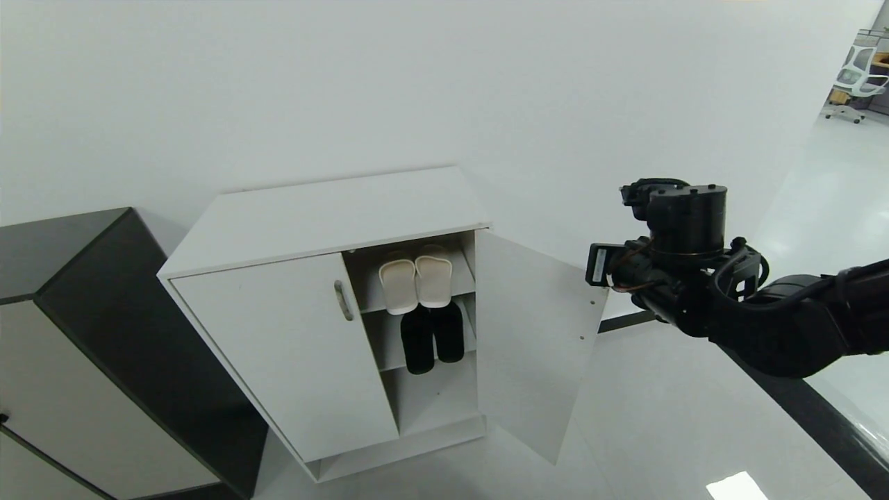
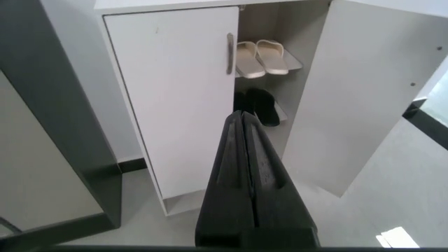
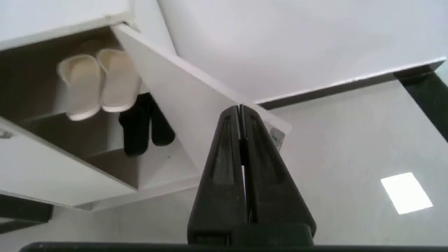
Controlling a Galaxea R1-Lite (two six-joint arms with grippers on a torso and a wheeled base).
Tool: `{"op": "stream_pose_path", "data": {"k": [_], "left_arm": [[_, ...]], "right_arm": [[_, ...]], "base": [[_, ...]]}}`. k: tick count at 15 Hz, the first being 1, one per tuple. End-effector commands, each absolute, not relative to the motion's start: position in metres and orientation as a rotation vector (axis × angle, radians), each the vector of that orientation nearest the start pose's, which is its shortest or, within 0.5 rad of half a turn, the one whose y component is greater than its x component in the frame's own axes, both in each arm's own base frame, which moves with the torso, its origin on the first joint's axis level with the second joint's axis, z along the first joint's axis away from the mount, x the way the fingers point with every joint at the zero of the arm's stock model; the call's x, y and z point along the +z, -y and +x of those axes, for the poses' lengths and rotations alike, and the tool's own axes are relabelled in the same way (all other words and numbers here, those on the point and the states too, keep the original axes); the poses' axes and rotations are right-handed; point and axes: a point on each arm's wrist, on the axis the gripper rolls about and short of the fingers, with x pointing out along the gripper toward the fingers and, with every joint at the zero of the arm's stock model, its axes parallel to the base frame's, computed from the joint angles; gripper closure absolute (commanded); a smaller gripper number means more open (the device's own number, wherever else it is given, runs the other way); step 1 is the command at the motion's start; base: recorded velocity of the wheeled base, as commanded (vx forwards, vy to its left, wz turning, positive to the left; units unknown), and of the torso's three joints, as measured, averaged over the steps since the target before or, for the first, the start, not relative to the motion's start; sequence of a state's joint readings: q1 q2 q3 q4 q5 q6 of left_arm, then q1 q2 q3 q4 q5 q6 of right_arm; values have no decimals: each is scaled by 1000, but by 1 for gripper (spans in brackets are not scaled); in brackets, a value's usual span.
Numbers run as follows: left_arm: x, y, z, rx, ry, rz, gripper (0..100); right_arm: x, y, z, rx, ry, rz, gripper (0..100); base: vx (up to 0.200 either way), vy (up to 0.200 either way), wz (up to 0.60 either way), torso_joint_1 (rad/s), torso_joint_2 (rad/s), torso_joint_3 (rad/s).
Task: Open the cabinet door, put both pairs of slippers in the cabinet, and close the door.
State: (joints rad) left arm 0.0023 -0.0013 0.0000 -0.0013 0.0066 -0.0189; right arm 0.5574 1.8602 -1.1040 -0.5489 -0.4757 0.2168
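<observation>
The white cabinet has its left door closed and its right door swung wide open. A white pair of slippers lies on the top shelf, and a black pair of slippers lies on the shelf below. My right gripper hangs just right of the open door's free edge, near its top corner. In the right wrist view it is shut and holds nothing, in front of the door. My left gripper is shut and holds nothing, low before the cabinet and facing the black slippers.
A black and white cabinet stands close to the white cabinet's left side. A black strip runs across the floor at the right, under my right arm. A white wall is behind, and an office chair stands far off.
</observation>
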Motion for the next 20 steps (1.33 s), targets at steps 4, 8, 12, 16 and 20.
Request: {"op": "stream_pose_path", "data": {"k": [4, 8, 12, 16, 20], "left_arm": [[76, 0, -23, 9, 2, -20, 100], [76, 0, -23, 9, 2, -18, 100], [76, 0, -23, 9, 2, -18, 100], [76, 0, -23, 9, 2, -18, 100], [76, 0, -23, 9, 2, -18, 100]], "right_arm": [[184, -181, 349, 25, -208, 126, 100], [171, -176, 367, -11, -224, 120, 100], [163, -176, 373, -10, -240, 115, 100], [156, -177, 377, -11, -256, 106, 100], [152, -178, 379, -14, -265, 101, 100]], "base": [[0, 0, 0, 0, 0, 0], [0, 0, 0, 0, 0, 0], [0, 0, 0, 0, 0, 0], [0, 0, 0, 0, 0, 0], [0, 0, 0, 0, 0, 0]]}}
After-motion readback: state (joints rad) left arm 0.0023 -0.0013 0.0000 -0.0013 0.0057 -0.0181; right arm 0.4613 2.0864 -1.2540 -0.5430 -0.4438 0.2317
